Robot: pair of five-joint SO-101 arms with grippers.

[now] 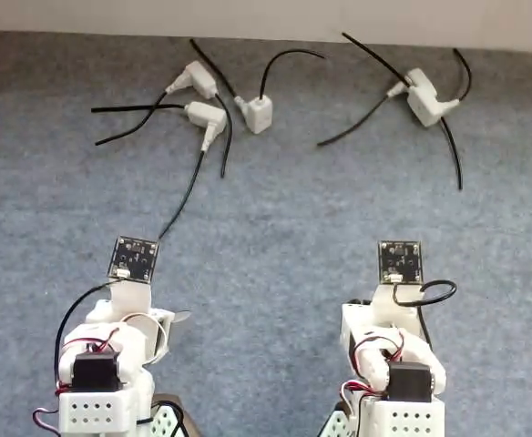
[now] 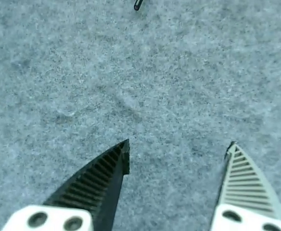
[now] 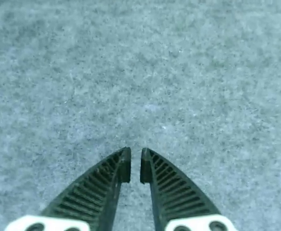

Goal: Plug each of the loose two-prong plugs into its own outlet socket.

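High view: the nearer plug [image 1: 204, 115] lies at 11 o'clock on the desk [image 1: 293, 228], just beside a socket block [image 1: 255, 114], its long axis roughly 12-to-6 and its prong end too small to tell. 
Left wrist view: the left jaws stand wide over bare desk, so I'd pinch the plug across its body, leaving the prongs free. 
Right wrist view: the right jaws sit nearly together, holding nothing.

Bright, even, diffuse light over the grey mat [image 1: 275, 218], shadows faint and soft-edged throughout
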